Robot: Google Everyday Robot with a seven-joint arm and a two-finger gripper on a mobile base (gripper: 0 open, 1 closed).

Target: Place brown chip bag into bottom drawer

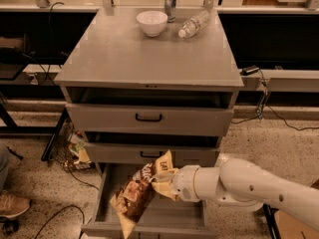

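Brown chip bag (135, 195) in pincer (168, 182) over bottom drawer (175, 216), bowl (152, 22) on cabinet (144, 59)

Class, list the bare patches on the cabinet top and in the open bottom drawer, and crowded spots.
Free: the cabinet top forward of the bowl, can and bottle at its back edge; the right floor of the bottom drawer. Crowded: its left, under the brown chip bag, gripper at its upper end.

Warm, dim light from above, as I saw it: glare sheened the cabinet top (149, 59); drawer gaps lay in deep shadow; the gripper (168, 181), clamping the brown chip bag (134, 198) over the bottom drawer (174, 215), was evenly lit.
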